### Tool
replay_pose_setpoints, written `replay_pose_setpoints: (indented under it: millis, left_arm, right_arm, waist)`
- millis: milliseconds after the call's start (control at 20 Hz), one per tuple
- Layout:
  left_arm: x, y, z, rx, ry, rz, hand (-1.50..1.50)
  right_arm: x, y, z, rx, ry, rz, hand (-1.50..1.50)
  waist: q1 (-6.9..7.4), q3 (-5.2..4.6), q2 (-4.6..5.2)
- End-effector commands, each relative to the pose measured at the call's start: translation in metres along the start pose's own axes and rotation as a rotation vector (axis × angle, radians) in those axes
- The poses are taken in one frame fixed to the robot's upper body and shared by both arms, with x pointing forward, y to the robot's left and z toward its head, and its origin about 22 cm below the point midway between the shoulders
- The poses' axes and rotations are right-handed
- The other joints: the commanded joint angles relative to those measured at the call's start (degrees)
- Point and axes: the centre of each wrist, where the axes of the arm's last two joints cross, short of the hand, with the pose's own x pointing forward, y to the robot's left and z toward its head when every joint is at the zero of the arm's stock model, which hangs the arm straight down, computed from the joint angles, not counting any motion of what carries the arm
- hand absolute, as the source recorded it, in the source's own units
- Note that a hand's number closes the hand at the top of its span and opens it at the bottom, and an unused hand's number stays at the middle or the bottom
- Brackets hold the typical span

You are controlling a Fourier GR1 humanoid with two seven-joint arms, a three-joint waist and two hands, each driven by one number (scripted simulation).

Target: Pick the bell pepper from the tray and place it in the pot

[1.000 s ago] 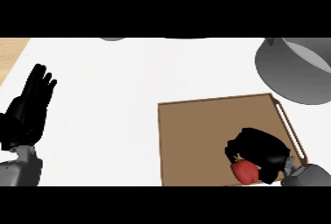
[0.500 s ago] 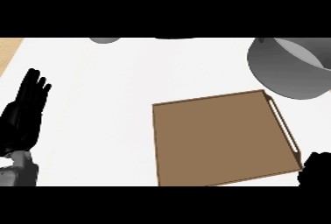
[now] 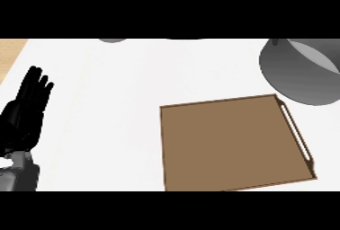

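The brown tray [image 3: 232,143] lies at the right of the white counter with nothing on it. The grey pot [image 3: 302,74] stands beyond its far right corner, partly cut off by the view's edge. The bell pepper shows nowhere. My left hand [image 3: 26,117] rests open at the left edge, fingers straight and pointing up. My right hand is out of the view.
A strip of wooden surface [image 3: 10,51] shows at the far left corner. A grey object [image 3: 113,40] peeks in at the counter's far edge.
One second ago my right hand was curled round the red bell pepper over the tray's near right part. Hand and pepper have since left the view to the lower right. The view has shifted.
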Motion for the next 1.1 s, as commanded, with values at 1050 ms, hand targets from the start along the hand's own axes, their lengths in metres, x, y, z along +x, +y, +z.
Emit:
replay_pose_setpoints:
  millis: [1050]
  left_arm:
    - [0.001,-0.039,-0.014,-0.093,-0.029,-0.007,0.0]
  right_arm:
    - [-0.094,-0.057,-0.039,-0.272,0.156,-0.133,1.5]
  waist:
    - [5.75,0.22,1.23]
